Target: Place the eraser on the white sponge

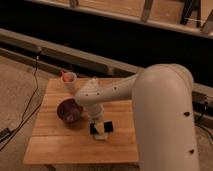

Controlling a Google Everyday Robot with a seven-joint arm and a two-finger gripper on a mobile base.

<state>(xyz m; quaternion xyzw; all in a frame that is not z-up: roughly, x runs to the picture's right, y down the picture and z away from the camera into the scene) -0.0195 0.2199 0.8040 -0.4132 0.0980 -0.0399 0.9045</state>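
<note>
the pincer (pixel 100 127) is down low over the middle of the wooden surface (pixel 55 142), right at the eraser (pixel 101 128), the flat black block that sits over the white sponge (pixel 102 135), a pale edge peeking out just below it. whether the pincer is gripping or released, i cannot tell. the eraser looks light and stiff, slim enough to pinch across its narrow sides; the sponge beneath should give softly. the dark purple bowl (pixel 69 110) sits just beside to the left.
</note>
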